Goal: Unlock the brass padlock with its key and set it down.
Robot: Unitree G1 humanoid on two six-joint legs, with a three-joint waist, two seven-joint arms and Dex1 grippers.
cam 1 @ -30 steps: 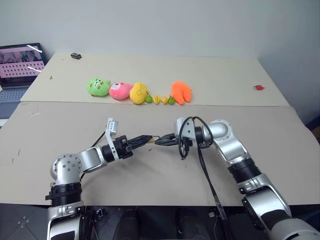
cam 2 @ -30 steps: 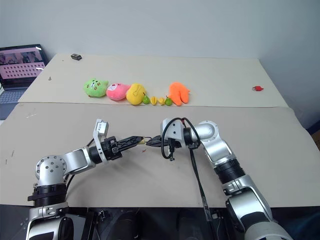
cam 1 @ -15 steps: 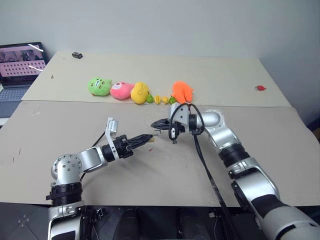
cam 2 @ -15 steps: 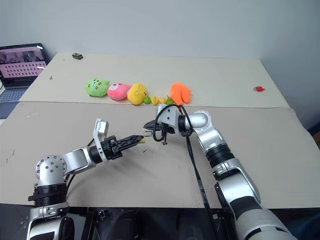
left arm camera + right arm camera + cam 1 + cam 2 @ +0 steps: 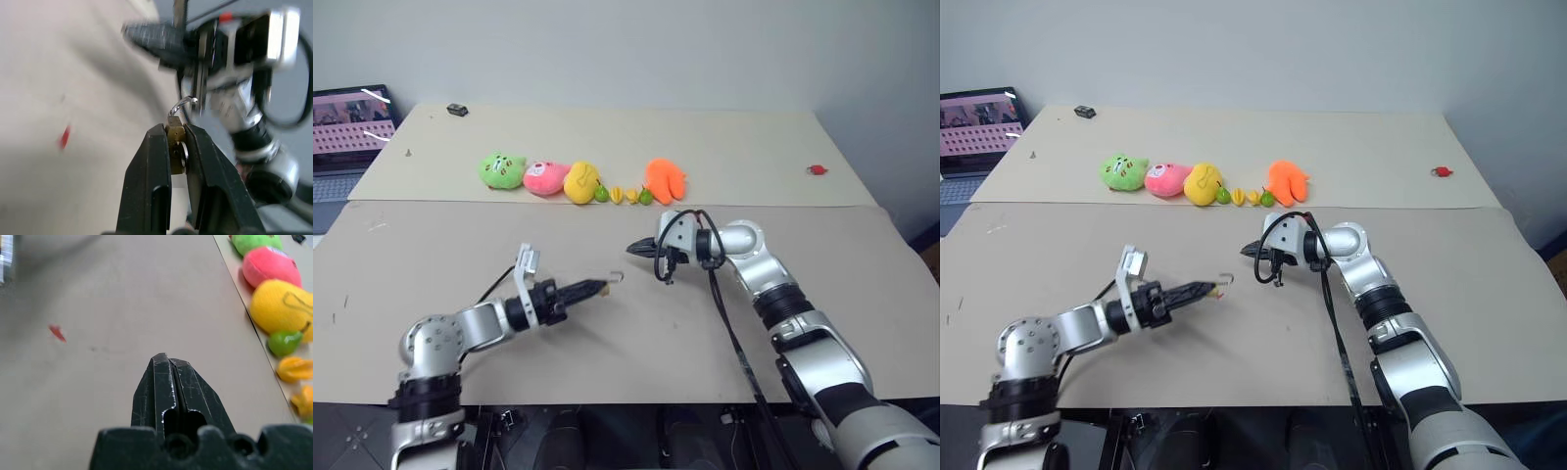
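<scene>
Padlock grip, left to right: my left gripper [image 5: 177, 134] pinches the brass padlock [image 5: 176, 142] above the table [image 5: 607, 343], shackle swung open. My right gripper [image 5: 633, 249], fingers pressed together and empty, hangs just beside it.

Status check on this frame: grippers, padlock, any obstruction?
Left gripper shut on padlock, shackle swung open. Right gripper shut, apart from the lock, key not discernible. Padlock held above table, not set down. Nothing in the way.
</scene>
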